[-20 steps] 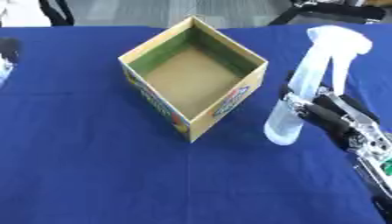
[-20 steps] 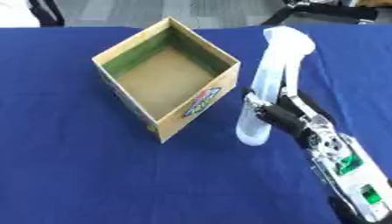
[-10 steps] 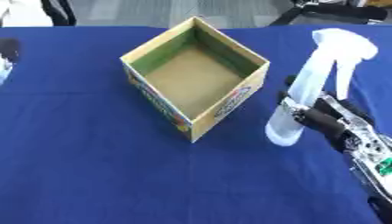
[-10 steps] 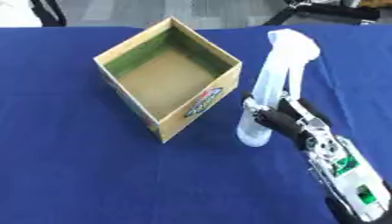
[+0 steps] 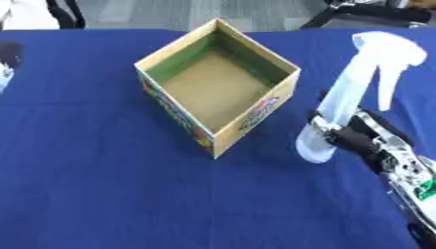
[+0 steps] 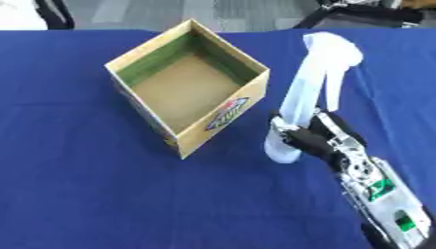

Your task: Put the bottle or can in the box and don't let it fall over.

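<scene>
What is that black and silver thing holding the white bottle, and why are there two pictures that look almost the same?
That is a robot's arm, and the part at its end is its right hand. A person steers the robot. The two pictures come from two cameras in the robot's head, like two eyes, so they show the same moment from nearly the same spot, looking down.

The fingers of the hand are curled around the lower part of a white spray bottle. The bottle leans a little, with its trigger top pointing up and away. I cannot tell if its bottom touches the blue tablecloth.

Beside the bottle, on the cloth, stands an open cardboard box with nothing inside. The bottle is meant to go in there standing up.

At the left edge of the left eye picture is something dark; it is part of the robot's left hand.
</scene>
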You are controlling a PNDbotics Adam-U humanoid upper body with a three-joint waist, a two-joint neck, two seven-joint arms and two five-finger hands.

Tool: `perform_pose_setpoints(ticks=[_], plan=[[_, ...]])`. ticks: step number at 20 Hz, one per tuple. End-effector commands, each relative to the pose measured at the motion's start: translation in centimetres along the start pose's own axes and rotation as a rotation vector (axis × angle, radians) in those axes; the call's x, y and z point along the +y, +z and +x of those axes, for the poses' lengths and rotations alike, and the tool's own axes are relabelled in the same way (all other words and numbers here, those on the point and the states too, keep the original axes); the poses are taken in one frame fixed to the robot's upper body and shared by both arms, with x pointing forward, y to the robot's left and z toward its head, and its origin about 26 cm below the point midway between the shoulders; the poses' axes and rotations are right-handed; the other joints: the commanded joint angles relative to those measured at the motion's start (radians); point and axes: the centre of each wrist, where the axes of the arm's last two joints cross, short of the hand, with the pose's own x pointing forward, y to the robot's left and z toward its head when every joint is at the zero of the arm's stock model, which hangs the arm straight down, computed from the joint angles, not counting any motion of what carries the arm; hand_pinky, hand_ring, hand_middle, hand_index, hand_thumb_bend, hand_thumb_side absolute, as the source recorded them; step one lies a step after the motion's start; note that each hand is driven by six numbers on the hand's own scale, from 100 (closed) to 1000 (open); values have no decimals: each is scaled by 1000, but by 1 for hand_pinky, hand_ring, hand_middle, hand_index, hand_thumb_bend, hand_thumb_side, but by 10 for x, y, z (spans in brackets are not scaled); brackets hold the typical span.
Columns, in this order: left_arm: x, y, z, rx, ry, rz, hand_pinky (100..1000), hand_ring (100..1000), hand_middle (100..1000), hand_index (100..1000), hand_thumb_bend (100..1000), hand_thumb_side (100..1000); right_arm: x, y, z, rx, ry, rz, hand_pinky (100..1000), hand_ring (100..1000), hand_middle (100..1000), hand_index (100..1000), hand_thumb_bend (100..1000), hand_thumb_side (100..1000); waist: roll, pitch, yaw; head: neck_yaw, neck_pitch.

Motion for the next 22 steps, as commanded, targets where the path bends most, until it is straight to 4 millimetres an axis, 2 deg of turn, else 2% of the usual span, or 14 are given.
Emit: perform_pose_setpoints(ticks=[1, 16, 22], plan=[[1, -3, 10, -35, -14, -11, 1000, 1000, 1000, 942, 312, 234, -1, 0, -4, 20, 14, -11, 1000, 1000, 1000, 1000, 100, 411, 1, -12, -1, 1, -15], [1, -3, 10, -35, -14, -14, 1000, 1000, 1000, 941, 305, 237, -1, -4, -16, 71, 14, -12, 1000, 1000, 1000, 1000, 100, 427, 3, -10, -4, 0, -18], [1, -3, 10, -35, -14, -15, 1000, 1000, 1000, 941, 302, 236, -1, -5, -18, 83, 3, -15, 1000, 1000, 1000, 1000, 100, 342, 4, -10, -5, 0, -20]])
